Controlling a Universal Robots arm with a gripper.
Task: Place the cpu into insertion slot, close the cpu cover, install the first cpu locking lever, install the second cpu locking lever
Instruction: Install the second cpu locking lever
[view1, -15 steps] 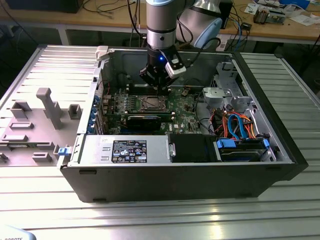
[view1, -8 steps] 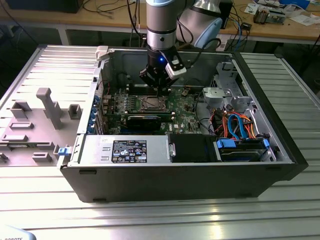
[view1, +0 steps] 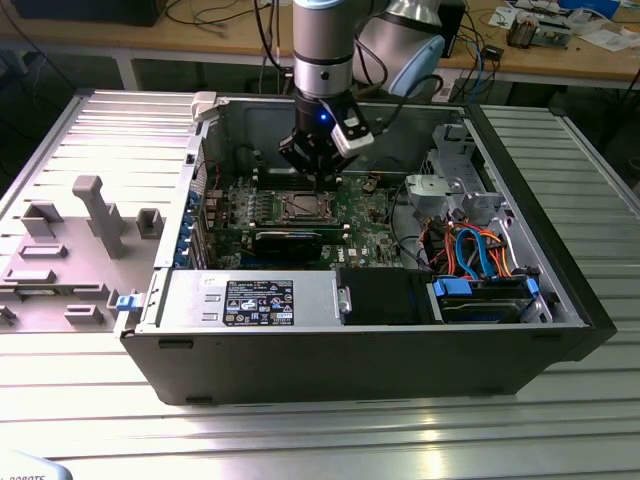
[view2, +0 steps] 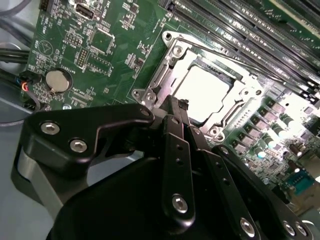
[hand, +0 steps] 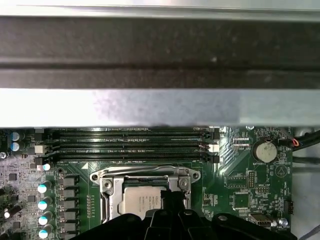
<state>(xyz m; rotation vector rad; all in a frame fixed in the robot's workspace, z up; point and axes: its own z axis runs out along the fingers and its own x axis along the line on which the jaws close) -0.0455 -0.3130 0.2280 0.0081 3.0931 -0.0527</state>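
The cpu, a dull silver square, lies flat in the insertion slot on the green motherboard. The cpu cover, a thin silver frame, lies down around the cpu in both wrist views, its window showing the chip. One thin wire locking lever runs along one side of the socket. My gripper hangs just above the socket's edge, fingers pressed together with nothing seen between them. In the exterior view the gripper sits inside the open computer case, right over the socket.
Long black memory slots run beside the socket. A coin battery sits on the board. The case wall rises close behind. Drive cages and orange and blue cables fill the exterior view's right; a power supply lies at the front.
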